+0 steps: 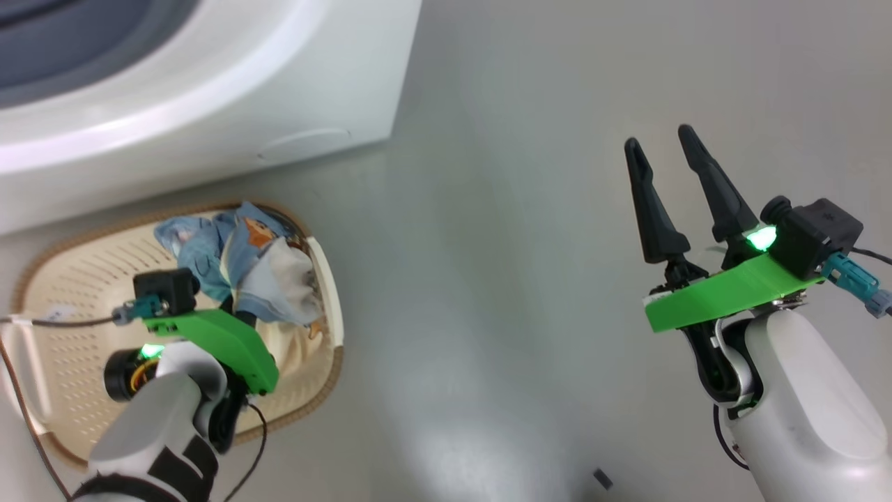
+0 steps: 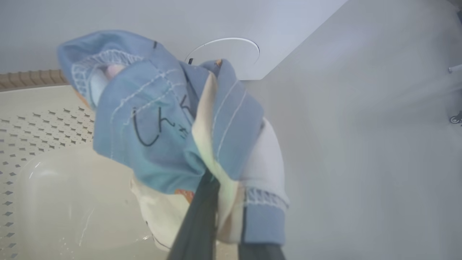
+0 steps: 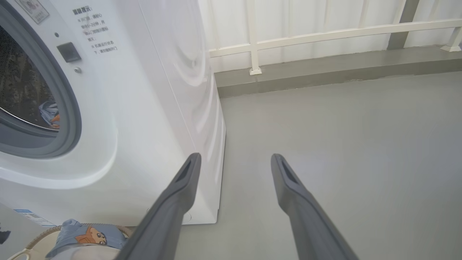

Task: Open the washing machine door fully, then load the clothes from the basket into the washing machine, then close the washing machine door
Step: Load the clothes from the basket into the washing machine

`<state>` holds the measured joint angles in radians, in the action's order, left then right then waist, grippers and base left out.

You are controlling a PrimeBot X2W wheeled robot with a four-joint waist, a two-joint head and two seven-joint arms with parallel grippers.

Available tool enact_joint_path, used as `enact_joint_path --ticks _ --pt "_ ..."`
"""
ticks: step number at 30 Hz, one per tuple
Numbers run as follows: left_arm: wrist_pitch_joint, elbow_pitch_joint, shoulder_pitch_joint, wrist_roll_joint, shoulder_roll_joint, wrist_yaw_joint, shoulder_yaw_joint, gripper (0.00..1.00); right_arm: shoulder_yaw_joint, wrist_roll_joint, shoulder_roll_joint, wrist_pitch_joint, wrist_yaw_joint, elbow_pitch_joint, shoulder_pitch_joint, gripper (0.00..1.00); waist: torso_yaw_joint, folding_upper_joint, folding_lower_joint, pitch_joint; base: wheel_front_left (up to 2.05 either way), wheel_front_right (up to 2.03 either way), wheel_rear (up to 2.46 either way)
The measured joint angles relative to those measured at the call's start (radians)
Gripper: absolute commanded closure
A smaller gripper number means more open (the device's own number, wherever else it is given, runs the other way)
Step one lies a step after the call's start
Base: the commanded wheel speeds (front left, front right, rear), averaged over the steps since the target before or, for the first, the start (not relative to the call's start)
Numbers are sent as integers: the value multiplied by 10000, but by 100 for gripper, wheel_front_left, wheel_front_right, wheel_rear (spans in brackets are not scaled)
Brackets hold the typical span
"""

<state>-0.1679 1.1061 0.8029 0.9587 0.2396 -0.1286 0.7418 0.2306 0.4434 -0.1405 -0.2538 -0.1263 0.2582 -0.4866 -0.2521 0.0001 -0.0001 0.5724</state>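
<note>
Clothes are hanging bunched in the left gripper, whose fingers are pinching narrowly on a fold of blue and cream cloth so the bundle can come up as one lump, at eight o'clock in the head view. Just beneath, the basket is sitting on the grey floor close against the machine's foot, making the carry short. Out at three o'clock the right gripper is hovering with fingers spread wide and gripping nothing, likely parked clear of the lift. Beyond, at eleven o'clock, the washing machine is standing with its mouth uncovered. A blue-orange scrap seems to be lying in the drum, though it is dim there.
</note>
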Motion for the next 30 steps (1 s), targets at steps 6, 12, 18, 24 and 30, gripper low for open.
enact_joint_path --ticks 6,12,18,24,30 --pt "-487 -552 -553 309 8 0 211 100 15 94 -251 0 0 171 365 0 263 0 0 -964 0 0 0" --pt "-759 -1338 -1132 734 123 0 102 100 23 326 -447 0 0 309 853 0 518 0 -1 -1929 0 0 0" --pt "-802 -2769 -1775 491 414 0 -932 100 17 437 -616 0 0 437 1374 0 836 0 0 -2926 0 0 0" --pt "-803 -4224 -2696 -569 476 155 -2075 100 -23 587 -756 2 0 483 1661 0 1144 0 0 -3623 0 0 0" --pt "-803 -5753 -3636 -1350 412 426 -3058 100 -98 604 -903 2 0 523 2121 0 1426 0 0 -4242 0 0 0"
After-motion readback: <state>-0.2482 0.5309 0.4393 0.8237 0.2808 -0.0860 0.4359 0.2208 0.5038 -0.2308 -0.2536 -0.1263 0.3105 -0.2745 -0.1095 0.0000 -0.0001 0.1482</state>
